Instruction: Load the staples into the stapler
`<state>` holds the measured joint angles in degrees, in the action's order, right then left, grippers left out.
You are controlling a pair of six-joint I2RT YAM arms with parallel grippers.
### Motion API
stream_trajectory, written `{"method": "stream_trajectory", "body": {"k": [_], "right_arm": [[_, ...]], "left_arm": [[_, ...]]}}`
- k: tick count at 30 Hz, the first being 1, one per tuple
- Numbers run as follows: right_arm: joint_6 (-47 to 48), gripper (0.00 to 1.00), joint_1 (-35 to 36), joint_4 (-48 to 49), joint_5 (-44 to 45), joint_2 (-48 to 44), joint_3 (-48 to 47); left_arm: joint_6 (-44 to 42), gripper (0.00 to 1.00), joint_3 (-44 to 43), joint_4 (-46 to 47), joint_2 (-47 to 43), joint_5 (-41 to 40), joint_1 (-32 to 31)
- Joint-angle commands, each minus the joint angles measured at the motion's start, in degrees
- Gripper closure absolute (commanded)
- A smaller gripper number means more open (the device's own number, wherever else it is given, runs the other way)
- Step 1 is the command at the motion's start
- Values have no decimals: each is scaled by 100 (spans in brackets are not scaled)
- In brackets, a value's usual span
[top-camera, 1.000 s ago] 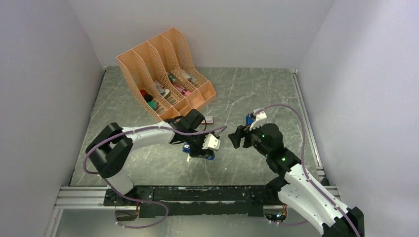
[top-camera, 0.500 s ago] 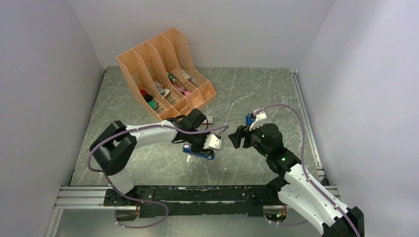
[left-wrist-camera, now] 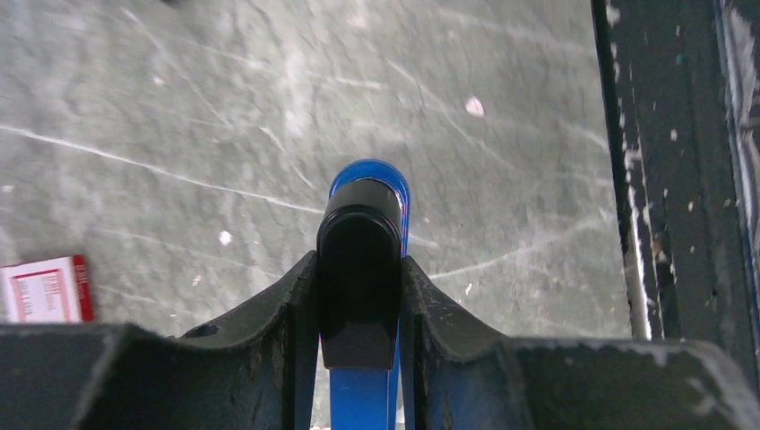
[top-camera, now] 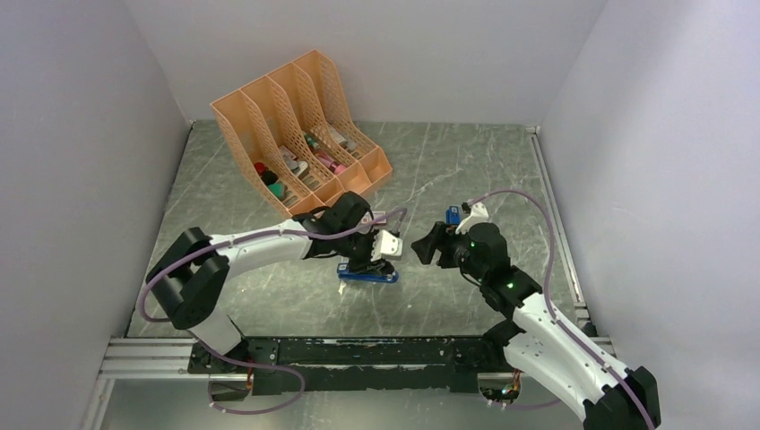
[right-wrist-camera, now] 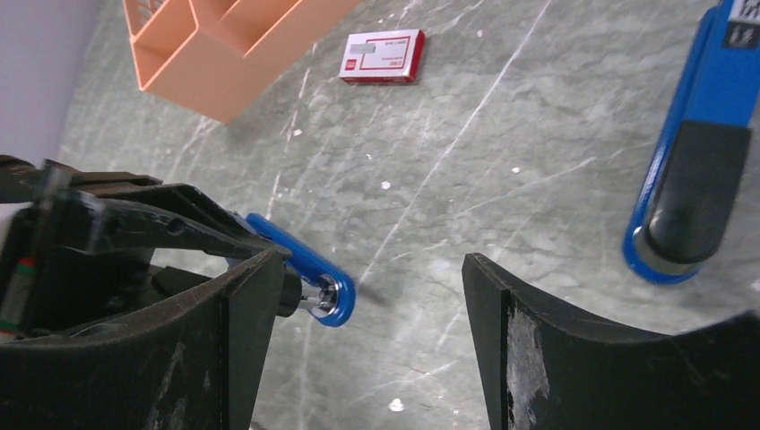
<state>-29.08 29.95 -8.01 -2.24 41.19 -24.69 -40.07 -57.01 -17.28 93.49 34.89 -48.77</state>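
My left gripper point(top-camera: 369, 260) point(left-wrist-camera: 358, 269) is shut on a blue stapler with a black top cap point(left-wrist-camera: 360, 242). The stapler point(top-camera: 367, 274) sticks out low over the table, and its blue tip with a silvery metal part shows in the right wrist view point(right-wrist-camera: 314, 282). My right gripper point(top-camera: 421, 246) point(right-wrist-camera: 367, 269) is open and empty, just right of the stapler's tip, jaws wide apart. No silvery block of staples shows in any view. A small white-and-red box point(right-wrist-camera: 381, 55) point(left-wrist-camera: 45, 287) lies flat on the table beyond the stapler.
A second blue-and-black stapler-like object point(right-wrist-camera: 695, 170) point(top-camera: 453, 215) lies behind my right gripper. An orange file organizer point(top-camera: 296, 134) point(right-wrist-camera: 224, 54) holding small items stands at the back left. A black rail point(top-camera: 358, 354) point(left-wrist-camera: 672, 179) runs along the near table edge.
My left gripper has risen a little, and the stapler in it has swung from tilted to nearly level. My right gripper has barely moved, still open.
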Motion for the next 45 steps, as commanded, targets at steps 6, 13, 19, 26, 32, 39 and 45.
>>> {"method": "stream_trajectory", "body": {"k": [6, 13, 19, 26, 32, 39, 45], "right_arm": [[-1677, 27, -41, 1069, -713, 382, 430], [-1563, 30, -38, 1086, -853, 966, 387], [-1596, 31, -29, 1545, -1135, 1384, 432], [-1516, 33, -27, 1579, -1144, 1626, 432], [-1454, 36, -27, 1416, -957, 2246, 411], [-1470, 37, -27, 1668, -1047, 2866, 378], [-1416, 37, -25, 1708, -1057, 2993, 391]], "left_arm": [[1814, 93, 758, 2151, -1191, -394, 70], [1901, 93, 903, 2289, -1395, -639, 69], [1873, 93, 964, 2391, -1448, -600, 69], [1897, 93, 1018, 2464, -1480, -700, 70], [2039, 93, 1250, 2818, -1749, -879, 72], [2273, 93, 1493, 3224, -1909, -850, 78], [2458, 93, 1771, 3652, -2134, -908, 77]]}}
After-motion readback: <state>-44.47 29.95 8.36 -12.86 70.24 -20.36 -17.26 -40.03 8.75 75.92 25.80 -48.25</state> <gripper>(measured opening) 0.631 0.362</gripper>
